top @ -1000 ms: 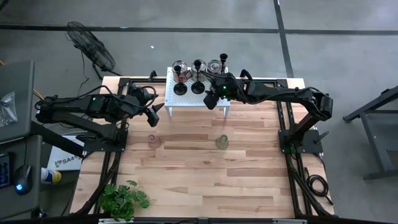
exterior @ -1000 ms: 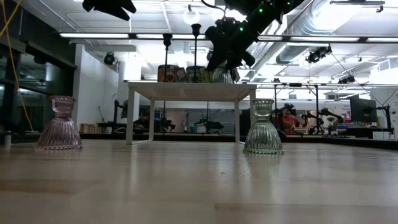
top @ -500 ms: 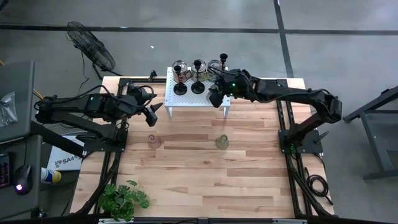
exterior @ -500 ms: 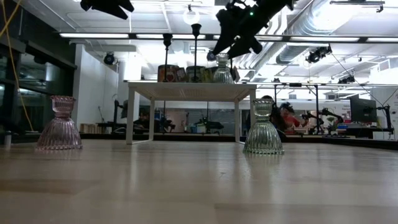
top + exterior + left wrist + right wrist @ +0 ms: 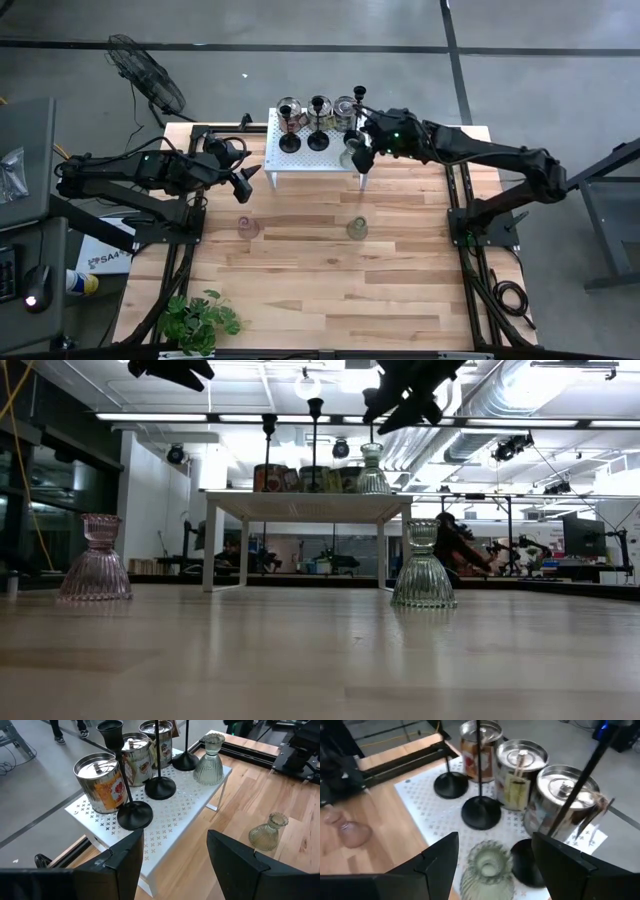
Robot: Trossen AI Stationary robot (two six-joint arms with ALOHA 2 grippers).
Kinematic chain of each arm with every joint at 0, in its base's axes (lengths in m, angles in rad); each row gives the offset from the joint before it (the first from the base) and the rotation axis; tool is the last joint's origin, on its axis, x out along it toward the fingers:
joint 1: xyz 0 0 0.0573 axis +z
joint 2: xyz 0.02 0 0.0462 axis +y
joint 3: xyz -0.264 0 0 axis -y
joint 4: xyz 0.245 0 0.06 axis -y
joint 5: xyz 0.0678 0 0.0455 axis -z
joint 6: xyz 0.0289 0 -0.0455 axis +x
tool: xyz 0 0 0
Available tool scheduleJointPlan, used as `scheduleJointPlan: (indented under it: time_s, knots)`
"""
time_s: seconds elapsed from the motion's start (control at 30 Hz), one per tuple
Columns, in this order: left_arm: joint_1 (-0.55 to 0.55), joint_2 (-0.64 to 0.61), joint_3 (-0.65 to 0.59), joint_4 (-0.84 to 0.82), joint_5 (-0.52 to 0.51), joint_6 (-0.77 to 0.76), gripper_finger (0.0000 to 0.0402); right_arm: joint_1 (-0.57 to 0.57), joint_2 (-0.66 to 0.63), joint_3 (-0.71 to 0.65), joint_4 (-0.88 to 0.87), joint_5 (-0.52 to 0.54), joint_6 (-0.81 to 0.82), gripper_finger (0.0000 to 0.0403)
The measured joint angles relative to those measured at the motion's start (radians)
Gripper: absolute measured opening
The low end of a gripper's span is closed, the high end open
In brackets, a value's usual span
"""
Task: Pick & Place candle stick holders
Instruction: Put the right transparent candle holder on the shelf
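Candle stick holders: three black stemmed sticks (image 5: 134, 815) and a ribbed clear glass holder (image 5: 209, 763) on the white perforated stand (image 5: 300, 155); greenish cup (image 5: 357, 229) and pink cup (image 5: 247, 227) on the table (image 5: 330, 290). Right gripper (image 5: 362, 156), fingers spread, hovers above the glass holder; left gripper (image 5: 247, 176), fingers spread, waits beside the stand.

Black stick holders (image 5: 127, 780) in left wrist view: two taller stems cut by picture's edge, tops unseen. Low view: right hand (image 5: 405, 395) partly cut off by frame top; left hand (image 5: 175, 370) likewise. Plant (image 5: 200, 322) clipped at high view's lower edge. Tins (image 5: 300, 478) on stand: labels too small to read.
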Motion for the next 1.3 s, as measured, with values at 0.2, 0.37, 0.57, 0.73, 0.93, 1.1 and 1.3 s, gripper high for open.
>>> scheduleJointPlan:
  time_s: [0.2, 0.37, 0.57, 0.73, 0.93, 1.1, 1.3]
  knots:
    - [0.0, 0.0, 0.0, 0.0, 0.0, 0.0, 0.0212, 0.001, 0.008, 0.0, 0.0, -0.005, -0.02, 0.0243]
    - [0.0, -0.002, 0.0, -0.006, 0.0, 0.002, 0.0212, 0.011, -0.056, 0.0, -0.09, 0.0, 0.002, 0.0243]
    - [0.0, -0.008, 0.0, -0.023, -0.004, 0.001, 0.0212, 0.062, -0.111, -0.079, -0.195, 0.002, 0.048, 0.0243]
    - [0.0, -0.008, 0.0, -0.023, 0.0, 0.001, 0.0212, 0.132, -0.146, -0.229, -0.098, 0.092, 0.083, 0.0242]
    - [0.0, -0.008, 0.0, -0.025, 0.0, 0.004, 0.0212, 0.189, -0.162, -0.406, 0.14, 0.148, 0.06, 0.0227]
    - [0.0, -0.008, 0.0, -0.026, 0.0, 0.004, 0.0212, 0.219, -0.16, -0.503, 0.27, 0.226, 0.058, 0.0145]
    - [0.0, -0.008, 0.0, -0.025, 0.0, 0.004, 0.0212, 0.236, -0.16, -0.518, 0.313, 0.256, 0.043, 0.0014]
